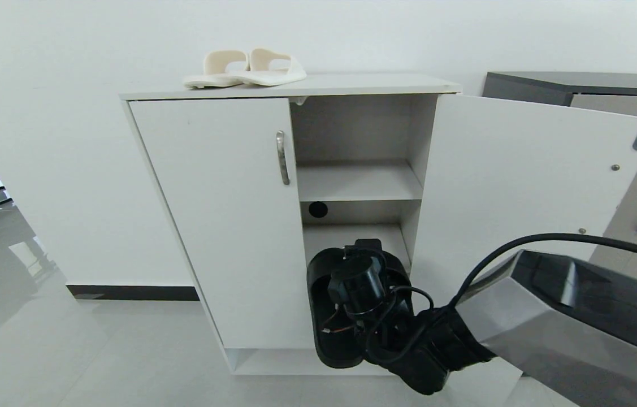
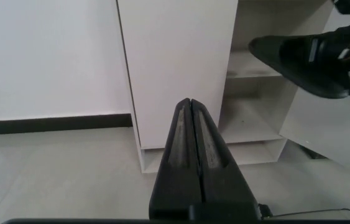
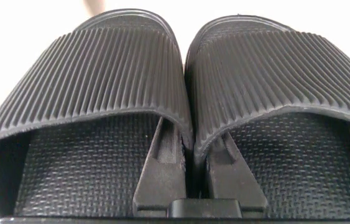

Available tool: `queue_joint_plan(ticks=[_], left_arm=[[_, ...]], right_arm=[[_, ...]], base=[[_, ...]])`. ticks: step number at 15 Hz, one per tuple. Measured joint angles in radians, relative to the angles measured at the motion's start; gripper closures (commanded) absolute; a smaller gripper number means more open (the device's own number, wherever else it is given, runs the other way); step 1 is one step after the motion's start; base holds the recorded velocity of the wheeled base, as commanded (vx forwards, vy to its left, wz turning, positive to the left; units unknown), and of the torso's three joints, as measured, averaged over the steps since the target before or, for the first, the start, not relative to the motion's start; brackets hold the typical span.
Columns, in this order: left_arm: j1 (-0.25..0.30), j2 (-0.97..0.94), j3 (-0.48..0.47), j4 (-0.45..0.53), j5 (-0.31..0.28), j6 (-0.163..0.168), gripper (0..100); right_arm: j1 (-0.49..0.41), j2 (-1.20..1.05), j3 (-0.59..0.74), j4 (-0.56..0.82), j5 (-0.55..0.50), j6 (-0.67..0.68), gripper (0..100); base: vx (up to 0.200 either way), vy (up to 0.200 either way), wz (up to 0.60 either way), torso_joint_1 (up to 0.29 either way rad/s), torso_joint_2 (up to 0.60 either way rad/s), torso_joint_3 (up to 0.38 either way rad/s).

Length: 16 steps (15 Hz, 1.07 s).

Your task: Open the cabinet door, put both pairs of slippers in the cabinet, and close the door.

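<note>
I am holding the black slippers (image 3: 100, 74) as a pair: the right gripper (image 3: 190, 140) is clamped on the two inner strap edges, one finger under each strap, pressing them together. They are hanging in front of the cabinet (image 1: 363, 85), at the open right half and low down by the lower shelf (image 1: 352, 234). I cannot tell whether the toes are past the front edge yet.

The right door (image 1: 510, 186) is standing wide open and the left door (image 1: 216, 215) is shut. The cream slippers (image 1: 247, 70) are waiting on the cabinet top. The left gripper (image 2: 191, 104) is held up in the air on the left, fingers pressed together and holding nothing.

To place them well, I am planning to keep the soles level and go straight in between the left door's edge and the right side wall. I would let go only once both heels are sitting fully on a shelf, so nothing is blocking the door.

I am finding no readable writing or labels on the slippers or the cabinet.
</note>
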Motion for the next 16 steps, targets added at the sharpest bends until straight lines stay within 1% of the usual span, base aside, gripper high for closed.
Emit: queue_joint_plan(ticks=[2,5,11,16], left_arm=[[0.000,0.000,0.000,0.000,0.000,0.000,100],[0.000,0.000,0.000,0.000,-0.001,-0.001,100],[0.000,0.000,0.000,0.000,-0.001,0.000,100],[0.001,0.000,0.000,0.000,-0.001,0.001,100]], right_arm=[[-0.015,0.044,-0.030,-0.020,-0.027,-0.010,100],[-0.040,0.069,-0.038,-0.093,-0.034,-0.024,100],[-0.055,0.092,-0.011,-0.314,-0.044,-0.154,100],[-0.060,0.081,-0.012,-0.321,-0.047,-0.171,100]], base=[[0.000,0.000,0.00,0.001,0.00,-0.035],[0.000,0.000,0.00,0.001,0.00,-0.176],[0.000,0.000,0.00,0.003,0.01,-0.194],[0.000,0.000,0.00,0.005,0.00,-0.196]])
